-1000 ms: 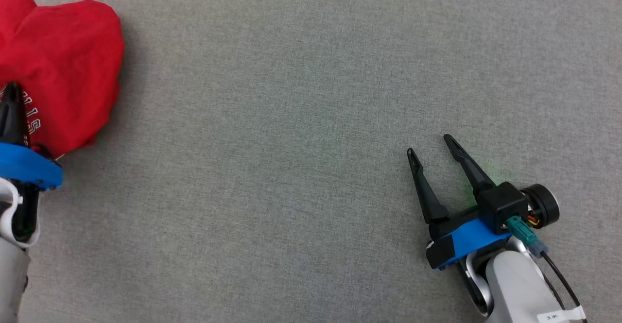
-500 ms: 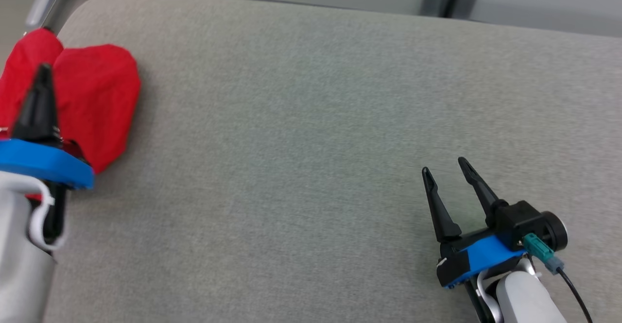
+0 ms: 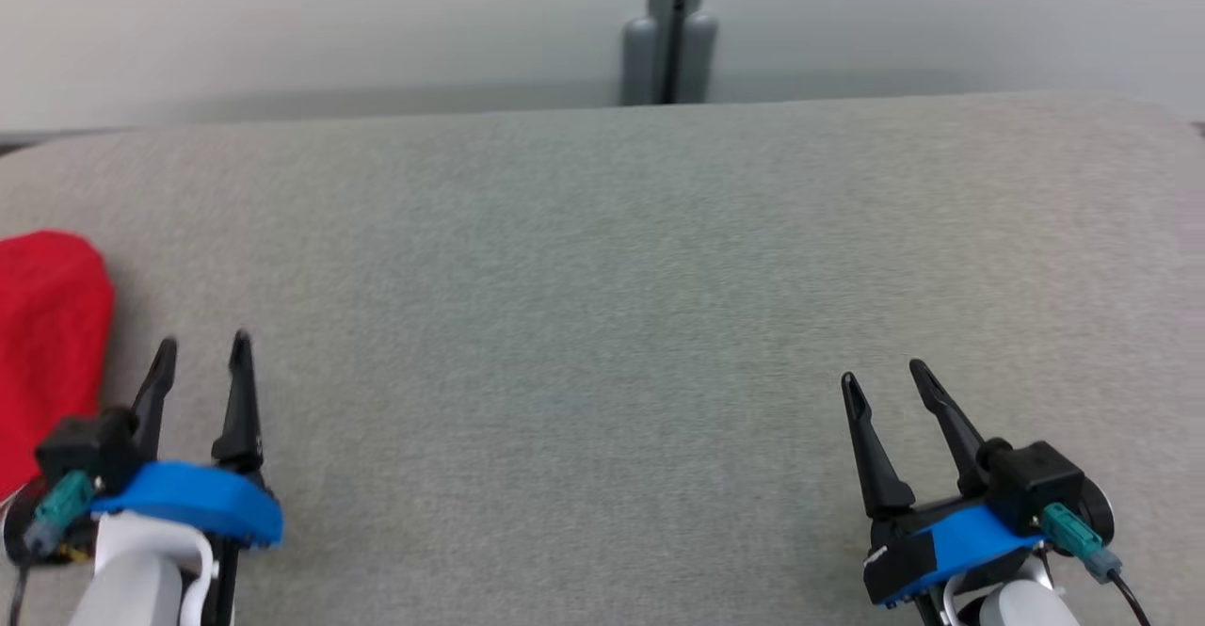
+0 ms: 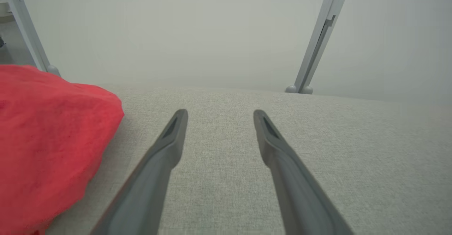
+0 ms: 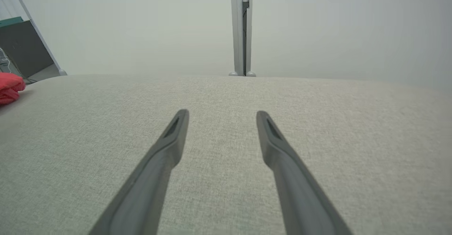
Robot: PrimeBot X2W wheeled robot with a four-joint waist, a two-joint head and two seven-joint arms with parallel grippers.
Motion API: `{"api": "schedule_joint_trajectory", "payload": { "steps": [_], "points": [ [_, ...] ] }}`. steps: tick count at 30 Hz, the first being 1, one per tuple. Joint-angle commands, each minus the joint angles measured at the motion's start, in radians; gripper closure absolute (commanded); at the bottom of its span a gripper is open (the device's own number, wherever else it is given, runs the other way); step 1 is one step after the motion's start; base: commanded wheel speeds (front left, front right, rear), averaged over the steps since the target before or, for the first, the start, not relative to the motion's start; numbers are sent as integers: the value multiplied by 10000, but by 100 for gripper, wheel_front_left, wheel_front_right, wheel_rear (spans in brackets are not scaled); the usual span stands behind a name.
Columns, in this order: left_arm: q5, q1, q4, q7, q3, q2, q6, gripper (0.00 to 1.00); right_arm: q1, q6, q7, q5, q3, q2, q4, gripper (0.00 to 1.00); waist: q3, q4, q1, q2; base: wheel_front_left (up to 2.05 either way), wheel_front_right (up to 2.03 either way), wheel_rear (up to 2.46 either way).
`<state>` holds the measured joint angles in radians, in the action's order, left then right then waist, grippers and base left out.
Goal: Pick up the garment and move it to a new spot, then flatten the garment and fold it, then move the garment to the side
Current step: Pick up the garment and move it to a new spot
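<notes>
Grey fabric surface, red garment left, post behind

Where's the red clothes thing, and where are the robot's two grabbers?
red garment (image 3: pixel 47 334), head view, on its bunched cloth.
left gripper (image 3: pixel 204 340), head view, midway between its fingertips.
right gripper (image 3: pixel 883 372), head view, midway between its fingertips.

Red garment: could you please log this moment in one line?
red cloth garment: bunched, far left | left tool: open, empty | right tool: open, empty
</notes>
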<state>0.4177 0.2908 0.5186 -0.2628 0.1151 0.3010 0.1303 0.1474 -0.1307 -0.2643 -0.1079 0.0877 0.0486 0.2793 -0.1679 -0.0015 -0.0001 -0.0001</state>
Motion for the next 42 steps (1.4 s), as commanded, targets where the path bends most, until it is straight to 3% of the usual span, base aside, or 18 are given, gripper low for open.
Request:
{"api": "schedule_joint_trajectory", "payload": {
  "steps": [1,10,21,29,34,42],
  "points": [
    [-196,-347,-75,-27,-251,-64,9,0,-202,-1,-5,-75,-23,33,-12,0,462,-536,1,1,0,0,0],
    [-1097,-2093,-369,-27,-1111,-925,9,0,-703,-3,-3,-312,159,38,122,0,1100,-1168,1,1,0,0,0],
    [-1573,-2874,-606,-27,-1401,-1603,9,0,-1041,-1,-5,-286,99,38,374,0,1410,-763,1,1,0,0,0],
    [-1652,-2839,-606,-27,-1310,-1606,9,0,-935,-1,-5,-365,130,35,441,0,1449,-493,1,1,0,0,0],
    [-1601,-2603,-599,-25,-1277,-1609,9,0,-920,-3,-5,-319,185,35,466,0,1279,142,1,1,0,0,0],
    [-1455,-2393,-342,-27,-1389,-1483,9,0,-600,-3,-3,-349,320,37,629,0,992,2034,1,1,0,0,0]
  ]
}}
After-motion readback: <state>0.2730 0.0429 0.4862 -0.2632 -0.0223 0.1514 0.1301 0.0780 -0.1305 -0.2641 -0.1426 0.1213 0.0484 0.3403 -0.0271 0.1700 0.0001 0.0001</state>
